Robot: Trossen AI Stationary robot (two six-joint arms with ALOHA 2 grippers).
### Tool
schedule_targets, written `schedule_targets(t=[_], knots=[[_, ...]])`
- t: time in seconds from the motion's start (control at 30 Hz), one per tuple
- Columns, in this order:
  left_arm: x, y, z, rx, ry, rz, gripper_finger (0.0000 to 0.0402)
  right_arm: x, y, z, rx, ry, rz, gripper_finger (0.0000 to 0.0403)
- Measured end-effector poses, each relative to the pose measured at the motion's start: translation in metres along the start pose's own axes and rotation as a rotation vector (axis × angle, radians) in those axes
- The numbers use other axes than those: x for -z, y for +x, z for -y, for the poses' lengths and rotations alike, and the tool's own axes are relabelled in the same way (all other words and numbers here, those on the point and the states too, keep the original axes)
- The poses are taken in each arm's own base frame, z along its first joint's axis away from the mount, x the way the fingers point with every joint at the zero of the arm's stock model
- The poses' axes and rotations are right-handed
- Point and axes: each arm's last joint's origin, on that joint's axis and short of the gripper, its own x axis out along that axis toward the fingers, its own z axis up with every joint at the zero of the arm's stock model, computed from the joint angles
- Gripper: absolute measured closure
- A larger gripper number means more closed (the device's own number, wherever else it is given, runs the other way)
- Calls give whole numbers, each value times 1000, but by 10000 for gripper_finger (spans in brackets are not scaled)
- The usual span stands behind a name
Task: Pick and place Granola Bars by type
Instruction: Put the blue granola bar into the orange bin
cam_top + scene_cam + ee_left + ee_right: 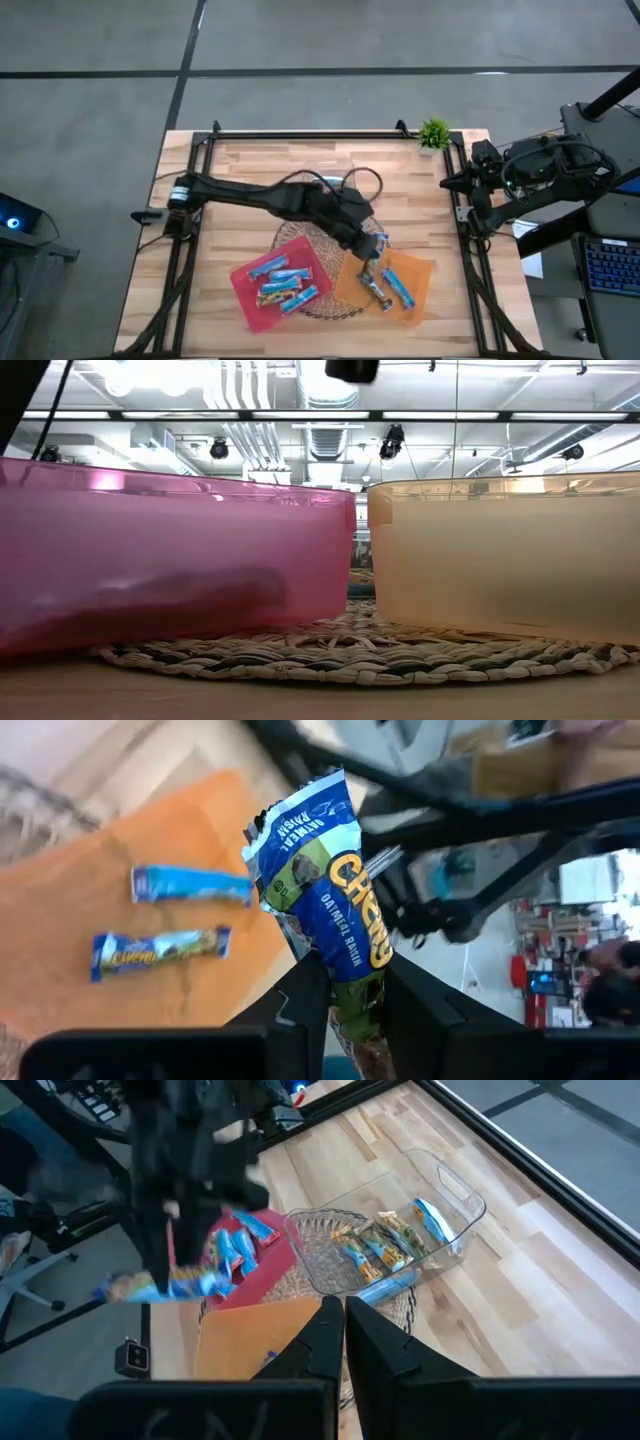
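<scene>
In the high view, the left gripper (pixel 372 243) is hanging over the orange tray (pixel 422 270) near the table's (pixel 240 180) front edge, holding a granola bar (pixel 379 241); other bars are lying in the pink tray (pixel 243 277).

In the low view, both trays are standing on a woven mat (pixel 350 655).

In the left wrist view, the fingers (pixel 305 990) are clamping the bar.

In the right wrist view, the right gripper (pixel 344 1326), at the table's right edge, is having its fingers together, holding nothing.

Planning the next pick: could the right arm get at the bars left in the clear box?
Probably not readily. The right gripper is parked just inside the table's right edge, and the left gripper, holding a Chewy bar, hangs near the clear box.
</scene>
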Motion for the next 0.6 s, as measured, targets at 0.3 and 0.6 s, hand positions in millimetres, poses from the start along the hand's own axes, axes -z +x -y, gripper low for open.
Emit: schedule_targets(t=[0.3,0.6], knots=[[7,43,-27,-64,-57,-98,336,0,0,0,2,-3,-4,394],[12,63,-45,-124,-96,-153,336,1,0,0,4,-4,-6,394]])
